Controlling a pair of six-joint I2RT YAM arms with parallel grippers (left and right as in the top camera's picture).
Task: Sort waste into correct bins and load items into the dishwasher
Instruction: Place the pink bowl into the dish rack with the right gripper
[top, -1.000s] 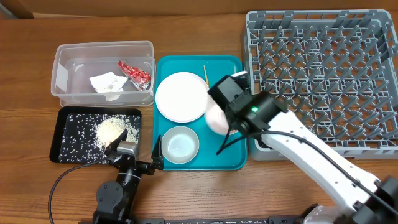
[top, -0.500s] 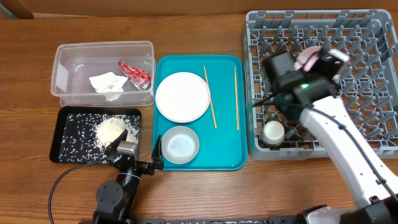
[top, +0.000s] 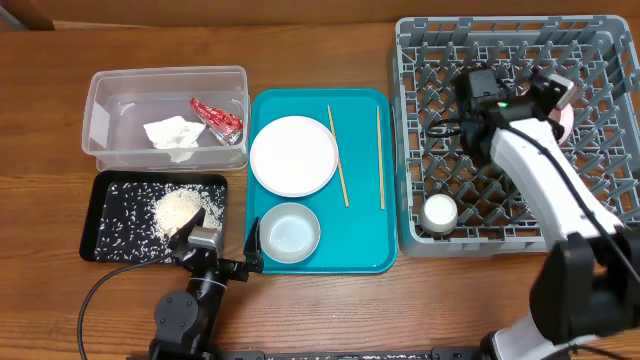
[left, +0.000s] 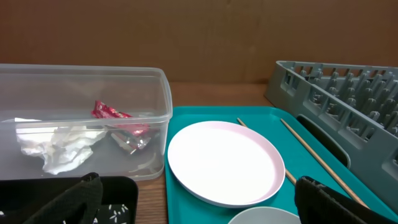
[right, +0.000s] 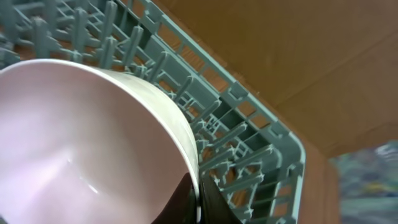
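**Loading step.** The right gripper (right: 198, 204) pinches the rim of a pale bowl (right: 93, 143), which is tilted on edge over the pegs toward the far right corner of the dish rack (top: 520, 22). The next move likely calls for lowering the bowl between pegs, then letting go. The rack's lattice wall is close beside the bowl, and free floor lies toward the rack's middle. The cup (top: 439, 212) stands in the rack's near left corner. Left of the rack lie the plate (top: 292, 155), the second bowl (top: 290, 232) and the chopsticks (top: 338, 158). The left gripper (top: 222, 236) hangs spread.

Robot lab bench: wooden table (top: 330, 300), brown board backdrop (left: 186, 37)
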